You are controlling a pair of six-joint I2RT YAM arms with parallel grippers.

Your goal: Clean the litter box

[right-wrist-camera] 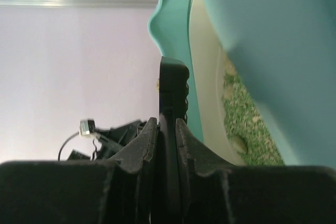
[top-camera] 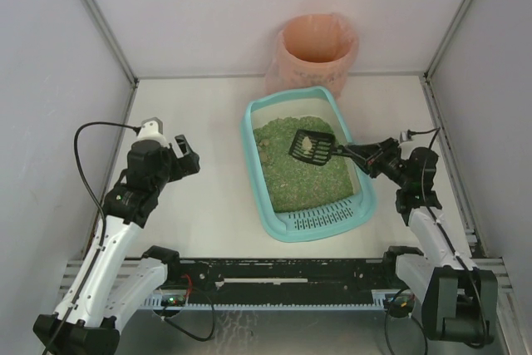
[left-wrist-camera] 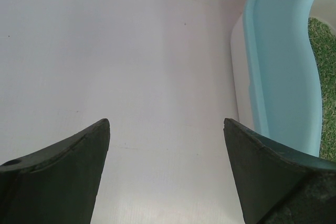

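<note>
Right end effector point(top-camera: 361, 155) clamped on scoop point(top-camera: 312, 147) handle; left end effector point(top-camera: 189, 159) wide, empty. Litter box point(top-camera: 320, 220) sits right of tabletop centre: stiff plastic, probably litter-heavy; grip its rolled rim.

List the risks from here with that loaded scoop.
The black slotted scoop, pinched by its thin handle in the right pincer, may swivel and spill its clumps before the pink-bagged round bin. The left pincer stands open, apart from the light-teal plastic litter box, so a bump might shift it.

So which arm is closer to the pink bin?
Right. The right end effector holds the scoop just this side of the bin; the left end effector is farther left.
</note>
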